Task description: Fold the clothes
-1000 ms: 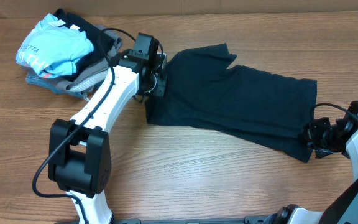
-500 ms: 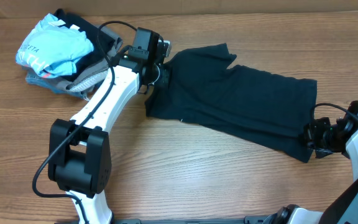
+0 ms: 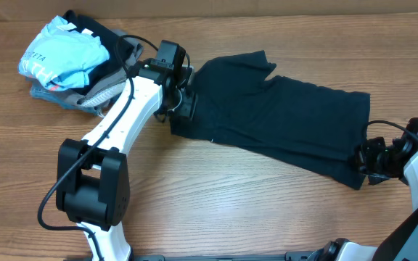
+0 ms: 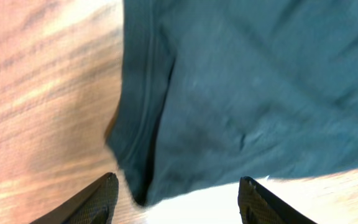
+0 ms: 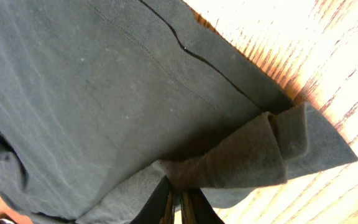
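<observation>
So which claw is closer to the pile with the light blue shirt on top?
Left. The left claw sits beside the clothes pile, at the edge of the dark shirt; the right claw pinches that shirt's far end.

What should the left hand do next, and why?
Probably drop a little and close on the shirt. The left hand is open right over its near edge, gripping nothing, while the right hand is shut on the far end.
</observation>
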Controlling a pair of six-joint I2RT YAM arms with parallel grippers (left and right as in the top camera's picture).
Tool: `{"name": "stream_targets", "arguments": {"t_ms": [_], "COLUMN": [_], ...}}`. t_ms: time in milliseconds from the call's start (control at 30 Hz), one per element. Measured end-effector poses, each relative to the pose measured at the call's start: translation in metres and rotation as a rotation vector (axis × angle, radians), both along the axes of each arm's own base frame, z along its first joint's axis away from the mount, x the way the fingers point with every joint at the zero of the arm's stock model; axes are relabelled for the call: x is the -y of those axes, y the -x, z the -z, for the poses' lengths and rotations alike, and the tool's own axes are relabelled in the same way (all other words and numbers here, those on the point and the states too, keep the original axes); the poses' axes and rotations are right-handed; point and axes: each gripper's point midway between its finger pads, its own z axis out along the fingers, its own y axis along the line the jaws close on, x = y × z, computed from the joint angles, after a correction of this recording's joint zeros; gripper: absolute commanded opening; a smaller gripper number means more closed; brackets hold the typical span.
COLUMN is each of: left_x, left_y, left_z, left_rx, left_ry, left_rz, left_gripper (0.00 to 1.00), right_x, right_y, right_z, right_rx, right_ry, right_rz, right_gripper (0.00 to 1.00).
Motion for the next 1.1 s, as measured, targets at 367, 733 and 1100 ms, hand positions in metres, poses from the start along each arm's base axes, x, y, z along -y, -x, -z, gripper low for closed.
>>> {"name": "stream_targets", "arguments": {"t_ms": [367, 733, 1100], "left_x": [-0.007, -0.018, -0.037], "left_y": [0.023, -0.001, -0.006], "left_z": [0.045, 0.049, 0.049], "left_rx": [-0.046, 0.052, 0.05], "left_ry": [-0.022, -0.043, -0.051], "left_rz": [0.027, -0.025, -0.098], "left_gripper": [0.34, 0.04, 0.07], "right_x": [0.0, 0.002, 0.014], "right_y": [0.003, -0.002, -0.024], "right_z": [0.001, 0.0, -0.007], "right_rx": [-0.004, 0.032, 0.14], "right_ry": [0.013, 0.047, 0.122], "right_rz": [-0.033, -0.098, -0.153], "right_gripper": [0.08, 0.08, 0.88]}}
